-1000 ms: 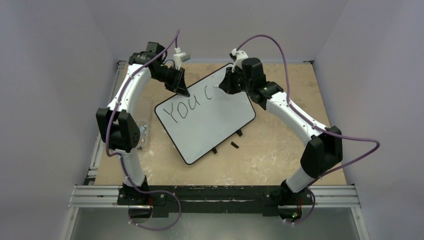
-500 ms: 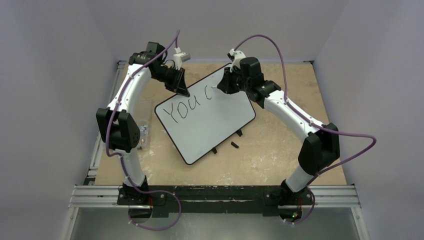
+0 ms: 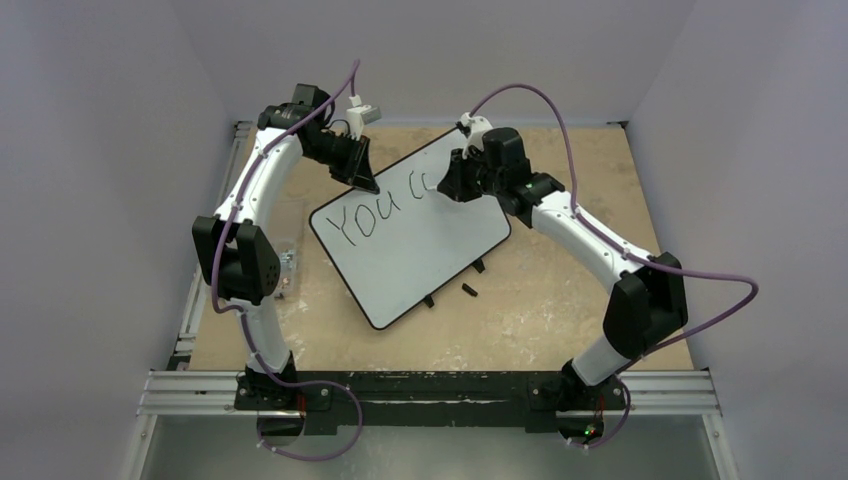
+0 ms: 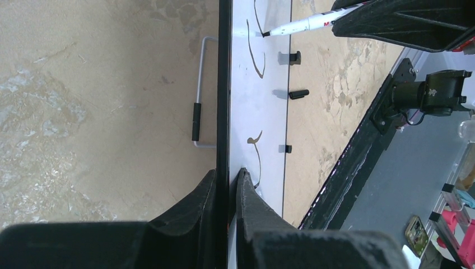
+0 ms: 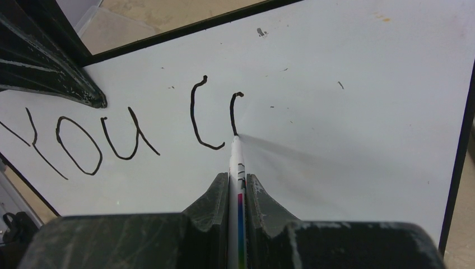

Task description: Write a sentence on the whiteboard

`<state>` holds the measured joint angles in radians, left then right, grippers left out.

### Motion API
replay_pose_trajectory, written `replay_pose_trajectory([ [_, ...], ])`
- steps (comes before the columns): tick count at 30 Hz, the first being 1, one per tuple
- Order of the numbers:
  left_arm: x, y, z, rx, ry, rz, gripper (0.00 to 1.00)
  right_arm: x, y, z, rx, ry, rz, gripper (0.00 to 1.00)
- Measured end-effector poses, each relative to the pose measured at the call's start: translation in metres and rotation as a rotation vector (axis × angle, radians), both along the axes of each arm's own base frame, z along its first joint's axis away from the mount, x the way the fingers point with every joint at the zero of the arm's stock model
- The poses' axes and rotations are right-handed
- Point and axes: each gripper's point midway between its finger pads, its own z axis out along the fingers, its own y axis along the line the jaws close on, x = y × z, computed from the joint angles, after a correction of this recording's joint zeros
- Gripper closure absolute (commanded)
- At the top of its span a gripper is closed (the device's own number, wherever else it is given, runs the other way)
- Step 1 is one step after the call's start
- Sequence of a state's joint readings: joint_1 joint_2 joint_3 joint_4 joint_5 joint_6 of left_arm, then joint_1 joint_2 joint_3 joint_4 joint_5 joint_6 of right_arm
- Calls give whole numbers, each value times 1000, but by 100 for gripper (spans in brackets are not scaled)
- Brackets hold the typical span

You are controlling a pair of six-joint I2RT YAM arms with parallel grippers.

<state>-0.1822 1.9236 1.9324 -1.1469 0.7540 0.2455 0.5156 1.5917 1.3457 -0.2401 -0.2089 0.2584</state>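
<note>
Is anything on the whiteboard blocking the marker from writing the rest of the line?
Nothing visible does: the whiteboard is blank right of the marker tip, and the left gripper clamps its edge above You.

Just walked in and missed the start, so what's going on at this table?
The right gripper holds a marker with its tip on the whiteboard, writing. The sentence so far reads "You c" plus the first stroke of another letter. The left gripper is clamped on the board's edge.
</note>
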Motion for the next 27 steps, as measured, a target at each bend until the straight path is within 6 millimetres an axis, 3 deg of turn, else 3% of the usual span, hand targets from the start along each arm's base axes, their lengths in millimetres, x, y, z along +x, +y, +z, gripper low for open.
replay_pose_trajectory([
  [11,0,-1,0,0,-2,-2,100,4,-5,3,-11,-14,-36,100],
  [20,-2,-3,3,-1,-10,-8,100,20,-1,33,13,-75,-59,100],
  [27,-2,-2,3,1,-11,-7,100,24,1,28,11,-62,-62,100],
])
